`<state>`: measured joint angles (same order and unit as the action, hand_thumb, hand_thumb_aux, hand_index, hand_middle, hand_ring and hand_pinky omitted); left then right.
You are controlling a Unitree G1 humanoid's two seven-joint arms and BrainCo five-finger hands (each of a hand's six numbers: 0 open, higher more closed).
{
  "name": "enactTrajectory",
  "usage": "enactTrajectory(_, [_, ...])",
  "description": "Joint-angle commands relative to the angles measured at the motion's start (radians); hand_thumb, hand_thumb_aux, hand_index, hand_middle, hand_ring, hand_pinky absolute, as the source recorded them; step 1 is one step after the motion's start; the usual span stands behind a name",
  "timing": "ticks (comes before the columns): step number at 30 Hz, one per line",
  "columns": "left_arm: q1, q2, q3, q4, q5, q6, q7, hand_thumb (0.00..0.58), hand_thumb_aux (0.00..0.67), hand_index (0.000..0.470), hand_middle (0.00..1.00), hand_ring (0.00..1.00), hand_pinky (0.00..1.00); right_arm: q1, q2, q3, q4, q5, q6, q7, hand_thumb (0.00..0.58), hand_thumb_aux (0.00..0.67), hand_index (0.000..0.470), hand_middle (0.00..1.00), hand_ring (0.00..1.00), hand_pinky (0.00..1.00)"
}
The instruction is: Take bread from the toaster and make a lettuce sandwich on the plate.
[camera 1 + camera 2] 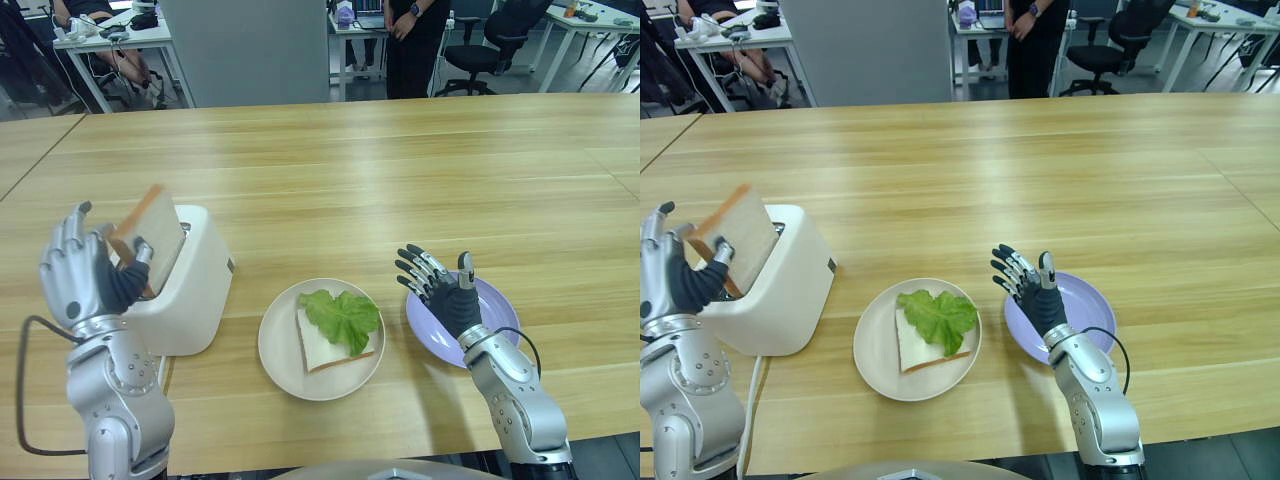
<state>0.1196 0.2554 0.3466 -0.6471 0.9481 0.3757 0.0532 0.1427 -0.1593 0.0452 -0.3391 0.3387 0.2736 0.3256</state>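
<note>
A white toaster (192,290) stands at the table's near left. A slice of bread (152,232) leans out of its top, and my left hand (88,272) grips the slice's lower left edge. On the cream plate (280,350) lies another bread slice (325,350) with a green lettuce leaf (343,315) on top. My right hand (436,285) rests open above the left rim of a purple plate (495,310), holding nothing.
The wooden table (380,180) stretches wide and bare behind the plates. A black cable (22,390) loops by my left arm near the front edge. Desks, chairs and people stand in the room behind.
</note>
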Motion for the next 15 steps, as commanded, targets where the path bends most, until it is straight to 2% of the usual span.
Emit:
enactTrajectory(1, [-0.066,-0.018,0.068,-0.03,-0.08,-0.004,0.072,0.58,0.67,0.46,1.0,1.0,1.0,-0.01,0.002,-0.007,0.027,-0.007,-0.004,-0.003,0.0,0.0,0.0,0.0,0.0,0.0])
enactTrajectory(9, [-0.162,-0.099,0.1,-0.112,-0.262,-0.103,0.201,0.58,0.67,0.46,1.0,1.0,1.0,-0.045,0.003,-0.018,0.063,-0.011,-0.012,-0.005,0.0,0.0,0.0,0.0,0.0,0.0])
enactTrajectory(12, [-0.172,-0.149,0.041,-0.141,-0.433,-0.122,0.118,0.58,0.67,0.46,1.0,1.0,1.0,-0.063,0.001,-0.026,0.059,-0.009,-0.015,-0.005,0.0,0.0,0.0,0.0,0.0,0.0])
enactTrajectory(15, [-0.149,-0.177,-0.075,-0.116,-0.589,-0.116,-0.016,0.58,0.67,0.46,1.0,1.0,1.0,-0.08,-0.017,-0.032,0.049,-0.062,-0.072,-0.02,0.0,0.0,0.0,0.0,0.0,0.0])
